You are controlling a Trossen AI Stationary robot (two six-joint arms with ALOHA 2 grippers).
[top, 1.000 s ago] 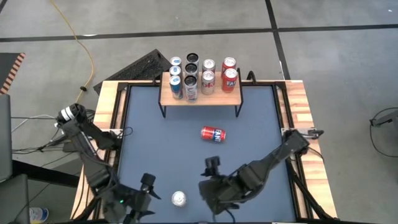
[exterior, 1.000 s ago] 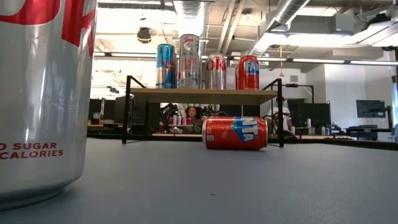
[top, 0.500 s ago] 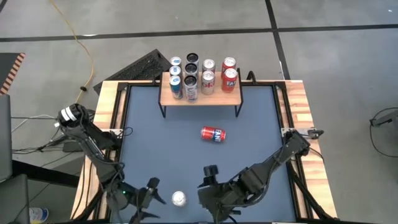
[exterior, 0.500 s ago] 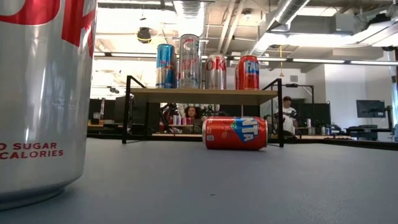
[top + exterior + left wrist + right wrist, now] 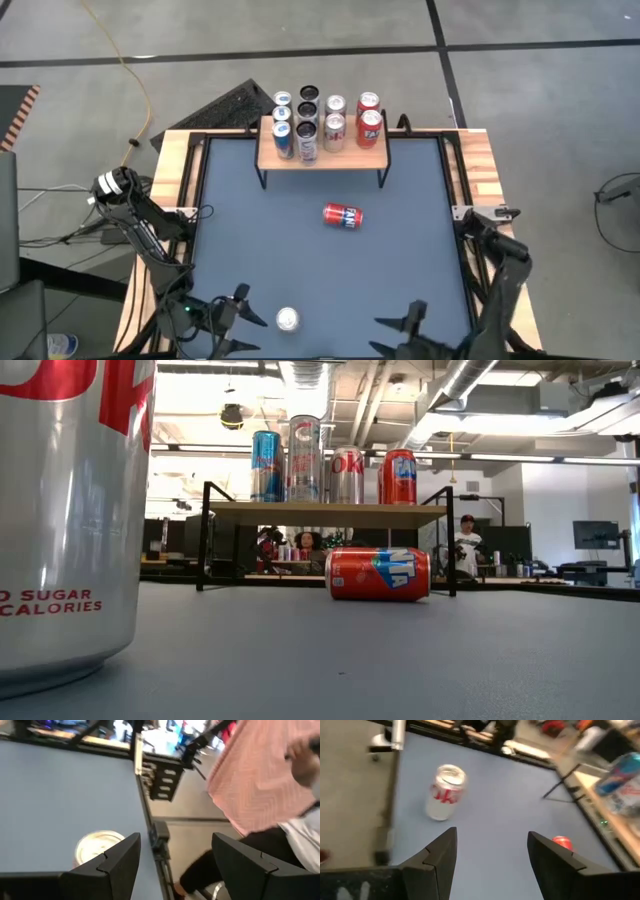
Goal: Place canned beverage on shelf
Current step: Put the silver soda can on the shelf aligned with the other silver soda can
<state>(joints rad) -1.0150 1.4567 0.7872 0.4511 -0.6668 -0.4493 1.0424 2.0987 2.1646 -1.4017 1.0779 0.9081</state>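
Silver can (image 5: 288, 319) is standing upright at the tabletop's (image 5: 400, 260) six o'clock edge, the red can (image 5: 342, 216) lying near centre. I am holding both the left pincer (image 5: 238, 318) and right pincer (image 5: 405, 332) part open and empty, planning an upright side grasp toward the twelve o'clock shelf (image 5: 322, 154).

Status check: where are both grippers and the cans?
Left gripper open, empty, beside upright silver can. Right gripper open, empty, at near edge. Red can on its side mid-table, clear path to shelf.
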